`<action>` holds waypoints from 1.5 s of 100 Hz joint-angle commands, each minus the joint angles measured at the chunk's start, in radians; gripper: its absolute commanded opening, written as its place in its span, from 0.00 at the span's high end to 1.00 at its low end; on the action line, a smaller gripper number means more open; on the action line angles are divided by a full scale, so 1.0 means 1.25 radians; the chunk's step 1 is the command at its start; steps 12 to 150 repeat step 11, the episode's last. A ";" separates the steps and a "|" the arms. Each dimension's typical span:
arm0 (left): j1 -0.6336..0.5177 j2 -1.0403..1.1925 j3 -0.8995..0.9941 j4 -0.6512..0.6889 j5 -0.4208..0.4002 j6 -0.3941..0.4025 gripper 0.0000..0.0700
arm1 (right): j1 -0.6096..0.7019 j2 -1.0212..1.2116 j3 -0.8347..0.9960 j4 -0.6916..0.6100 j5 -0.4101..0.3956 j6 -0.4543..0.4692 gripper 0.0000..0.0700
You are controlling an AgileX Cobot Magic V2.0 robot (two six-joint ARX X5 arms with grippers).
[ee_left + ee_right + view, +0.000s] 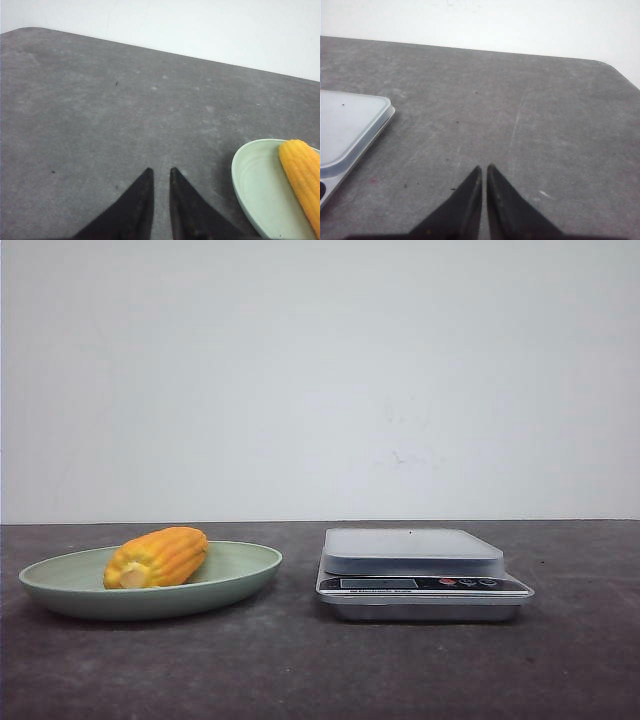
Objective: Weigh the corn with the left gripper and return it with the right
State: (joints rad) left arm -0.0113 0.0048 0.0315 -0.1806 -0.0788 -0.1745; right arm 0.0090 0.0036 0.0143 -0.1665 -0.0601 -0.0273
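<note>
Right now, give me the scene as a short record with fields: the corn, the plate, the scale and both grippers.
corn: lying on its side in the plate, pale cut end toward the camera
plate: pale green, shallow, on the table left of the scale
scale: platform bare
left gripper: fingers nearly together, holding nothing, over bare table beside the plate
right gripper: fingers nearly together, holding nothing, beside the scale

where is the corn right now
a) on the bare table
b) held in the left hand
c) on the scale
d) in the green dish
d: the corn lies in the green dish, left of the scale, whose platform has nothing on it; the left hand is nearly shut over bare table, holding nothing.
</note>
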 commanded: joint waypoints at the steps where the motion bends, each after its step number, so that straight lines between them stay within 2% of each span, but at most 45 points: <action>1: 0.000 -0.001 -0.014 -0.005 0.001 0.004 0.98 | 0.000 0.000 -0.003 0.008 0.001 -0.005 0.98; 150: 0.000 -0.001 -0.014 -0.005 0.001 0.004 0.98 | 0.000 0.000 -0.003 0.008 0.001 -0.005 0.98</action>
